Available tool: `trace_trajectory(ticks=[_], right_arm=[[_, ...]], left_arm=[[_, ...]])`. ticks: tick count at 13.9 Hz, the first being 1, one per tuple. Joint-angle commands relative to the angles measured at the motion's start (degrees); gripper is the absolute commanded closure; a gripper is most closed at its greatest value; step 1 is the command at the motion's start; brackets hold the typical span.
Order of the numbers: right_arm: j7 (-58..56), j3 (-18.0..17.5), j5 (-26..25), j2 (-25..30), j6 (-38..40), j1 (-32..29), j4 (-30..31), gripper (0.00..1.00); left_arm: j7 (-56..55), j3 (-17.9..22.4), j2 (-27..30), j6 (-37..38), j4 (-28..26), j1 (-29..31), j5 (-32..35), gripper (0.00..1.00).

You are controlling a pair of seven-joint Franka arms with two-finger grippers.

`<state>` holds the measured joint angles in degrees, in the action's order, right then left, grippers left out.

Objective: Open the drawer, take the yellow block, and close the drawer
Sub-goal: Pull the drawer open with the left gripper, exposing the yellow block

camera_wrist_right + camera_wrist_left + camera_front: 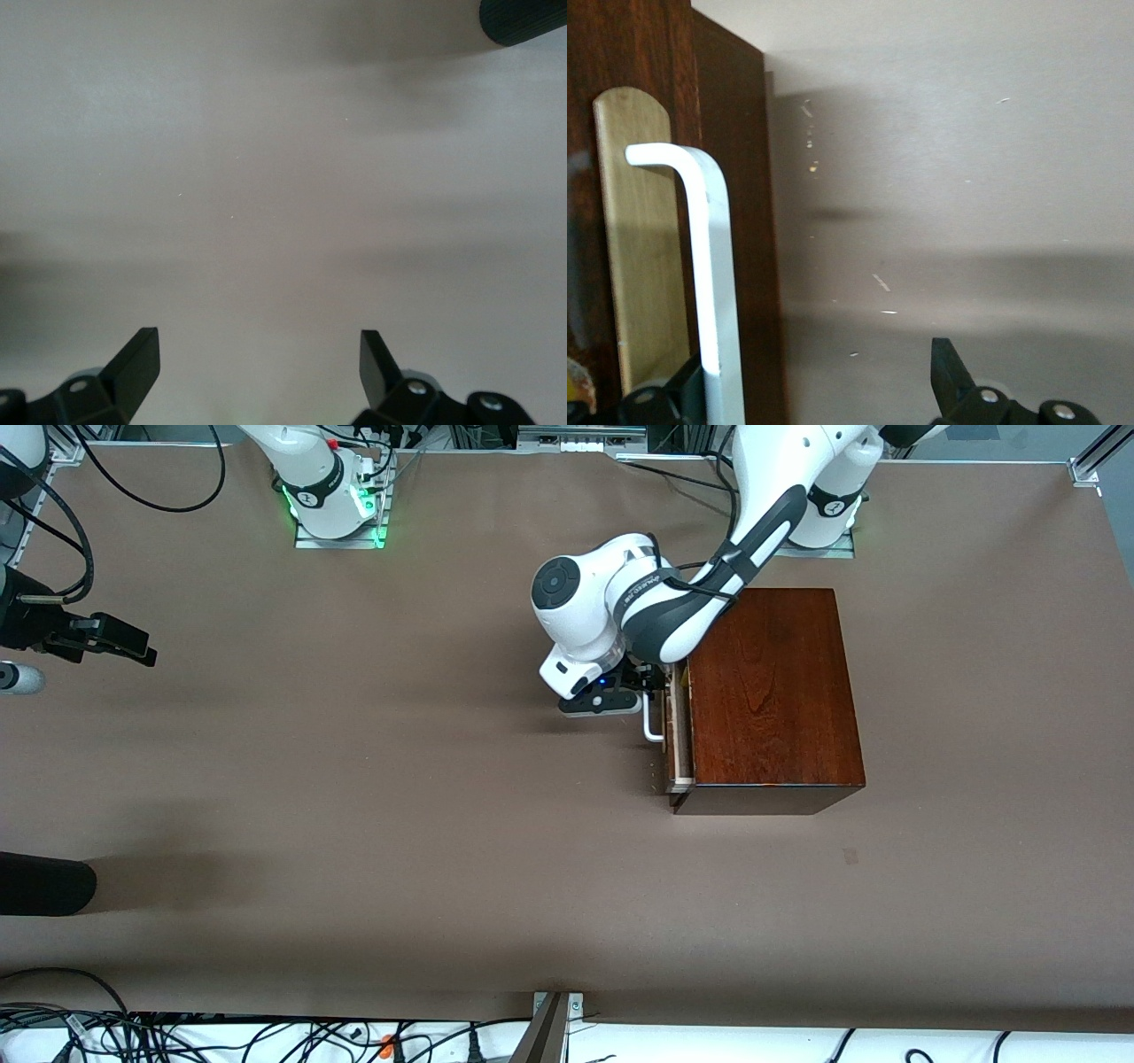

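Drawer slightly open, left gripper at the handle

Drawer (678,731) of dark reddish-brown wooden box (771,691), toward left arm's end of table (354,824), roughly midway between the bases' edge and the front camera's edge. Pulled out a small way only: narrow strip of pale interior showing between front panel and box body. White bar handle (653,722) standing off the front panel, facing the right arm's end.

Yellow block: only a sliver of yellow at the frame edge in left wrist view (574,390), apparently inside the drawer gap; not clear enough to confirm.

Left gripper (645,682) low at the drawer front, fingers spread, one finger (673,394) between handle and panel, other finger (948,372) out over bare table. Bar (713,292) just beside the inner finger; contact not discernible. Nothing pinched.

Right gripper (120,642) over the right arm's end of the table, waiting, well apart from the box. Fingers (137,359) spread wide, nothing between them, plain brown surface below.
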<state>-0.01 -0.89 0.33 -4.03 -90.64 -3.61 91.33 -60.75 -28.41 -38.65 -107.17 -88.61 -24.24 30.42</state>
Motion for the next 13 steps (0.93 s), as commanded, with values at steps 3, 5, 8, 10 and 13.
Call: trace_trajectory(ticks=[3,5,8,10,13], right_arm=[[0.5,-0.2,0.2,-0.3,0.8,-0.3,-0.9,0.00],[0.5,-0.2,0.2,-0.3,0.8,-0.3,-0.9,0.00],[0.5,-0.2,0.2,-0.3,0.9,-0.3,-0.9,0.00],[0.5,-0.2,0.2,-0.3,0.9,-0.3,-0.9,0.00],[0.5,-0.2,0.1,-0.3,0.9,-0.3,-0.9,0.00]], left_arm=[[-2.5,-0.2,-4.7,-0.1,7.8,-3.3,-0.3,0.00],[-2.6,-0.2,-5.7,-0.1,9.4,-4.1,-0.3,0.00],[-2.9,-0.2,-7.8,-0.1,12.9,-5.0,-0.3,0.00],[-3.0,-0.2,-8.8,-0.1,14.7,-6.0,-0.3,0.00],[-3.4,-0.2,-10.1,-0.1,16.5,-7.0,-0.3,0.00]])
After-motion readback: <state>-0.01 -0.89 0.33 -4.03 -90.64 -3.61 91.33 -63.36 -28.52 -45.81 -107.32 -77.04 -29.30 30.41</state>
